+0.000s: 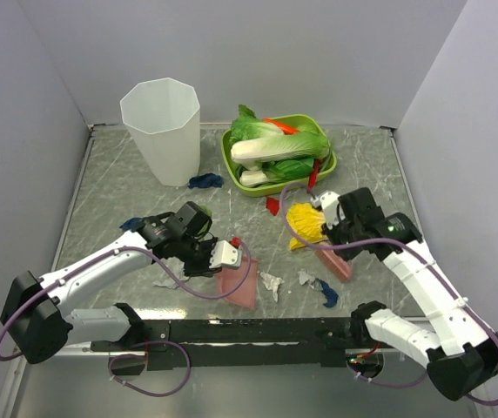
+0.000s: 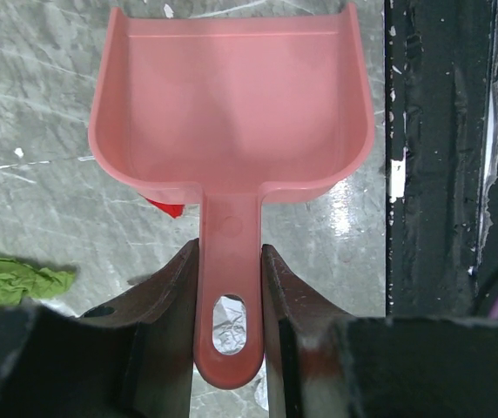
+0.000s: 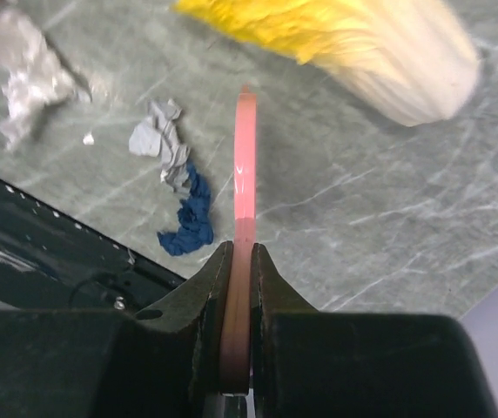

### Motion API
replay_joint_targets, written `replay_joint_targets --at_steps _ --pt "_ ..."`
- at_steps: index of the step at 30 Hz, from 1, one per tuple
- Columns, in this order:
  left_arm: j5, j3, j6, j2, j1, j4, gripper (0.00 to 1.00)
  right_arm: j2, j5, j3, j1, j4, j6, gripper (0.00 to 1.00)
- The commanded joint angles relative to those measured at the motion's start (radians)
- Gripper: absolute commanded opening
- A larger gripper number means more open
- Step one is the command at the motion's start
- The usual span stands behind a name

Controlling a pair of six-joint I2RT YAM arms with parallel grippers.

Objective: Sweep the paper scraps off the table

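Near the front edge of the desk [image 1: 101, 200], left of centre, my left end effector [image 2: 230, 252] was clamped on the handle of a pink dustpan [image 2: 232, 104], and nothing lay in its pan. At the left edge of my left wrist view a green scrap [image 2: 14, 280] was cut off by the frame. A red bit [image 2: 166, 207] showed half hidden under the pan's back wall.

None of the paper scraps [image 1: 271, 283] looked collected. White, grey and dark blue ones lay between my arms by the front edge, and another dark blue one [image 1: 205, 181] sat far back beside a white cup [image 1: 164, 131].

To the right, my right end effector [image 3: 241, 254] was closed tight on a thin pink tool [image 3: 246, 157]. I saw it edge-on, so I could not tell its shape. A grey scrap [image 3: 164, 139] and a dark blue scrap [image 3: 188, 218] lay beside it toward the front edge, and the toy cabbage [image 3: 388, 52] lay beyond. I judged the sweeping barely begun.
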Motion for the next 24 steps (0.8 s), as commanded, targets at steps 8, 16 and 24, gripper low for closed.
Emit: replay_joint_targets --at_steps 8,16,24 --pt "0.023 0.036 -0.026 0.044 -0.055 -0.011 0.01 -0.074 0.113 -0.171 0.169 0.065 0.001 0.00" --pt "0.023 0.050 -0.122 0.118 -0.093 0.053 0.01 0.075 0.079 -0.044 0.250 0.069 0.041 0.00" --pt "-0.021 0.068 -0.331 0.170 -0.159 0.216 0.01 0.285 -0.056 0.108 0.263 0.088 0.214 0.00"
